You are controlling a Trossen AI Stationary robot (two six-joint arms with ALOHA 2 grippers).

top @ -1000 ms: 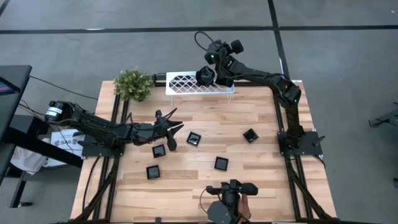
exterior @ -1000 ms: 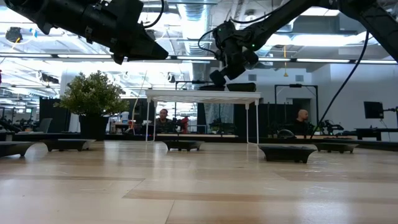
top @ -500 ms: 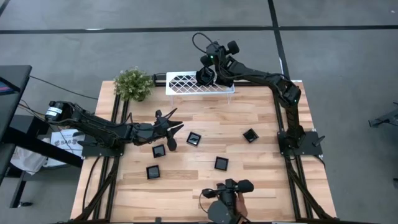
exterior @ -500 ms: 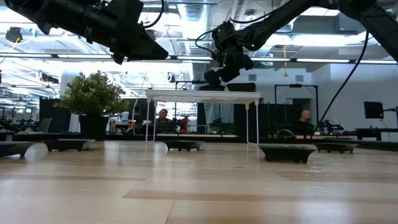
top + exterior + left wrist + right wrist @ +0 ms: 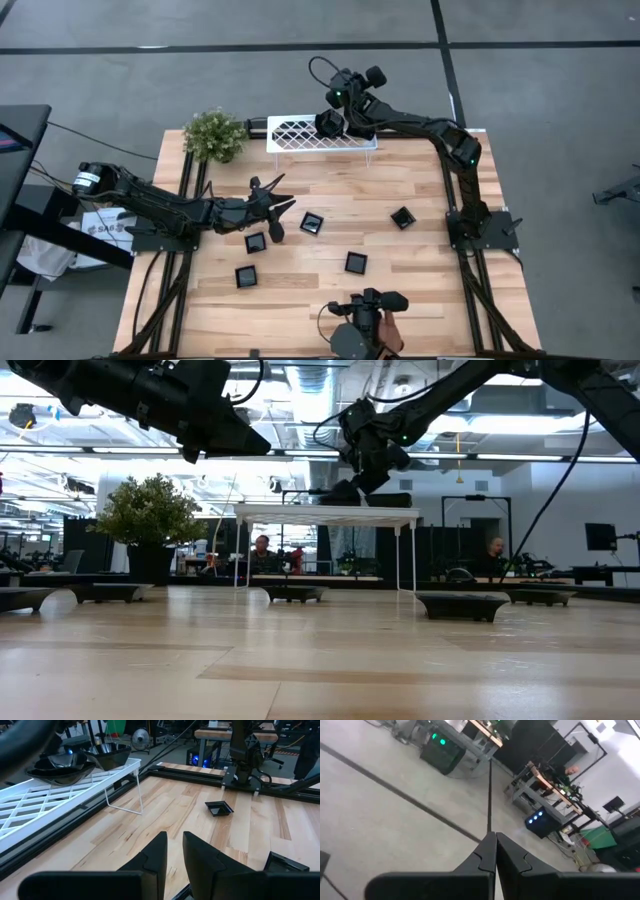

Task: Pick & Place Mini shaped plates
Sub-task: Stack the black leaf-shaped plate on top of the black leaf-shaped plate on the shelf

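Several glossy black mini plates lie flat on the wooden table: [image 5: 256, 242], [image 5: 311, 223], [image 5: 246, 276], [image 5: 355, 262], [image 5: 402, 217]. The white lattice rack [image 5: 300, 133] stands at the far edge. My right gripper [image 5: 333, 120] [image 5: 493, 840] is shut over the rack's top, with nothing at its fingertips. Another plate [image 5: 107, 752] sits on the rack beside it. My left gripper [image 5: 285, 205] [image 5: 175, 845] hovers above the table's left half, its fingers a narrow gap apart and holding nothing. My right gripper is shut on nothing over the rack's top. The fingers come slanting down from the far right. They have no plate.
A potted plant [image 5: 215, 135] stands at the far left corner beside the rack. At the near edge a person's hand [image 5: 390, 328] is by a black camera mount [image 5: 365, 305]. Bare wood lies between the plates and the rack. People sit in the room behind.
My right gripper has dipped slightly over the rack's top. The hand and the camera mount at the near edge have shifted.
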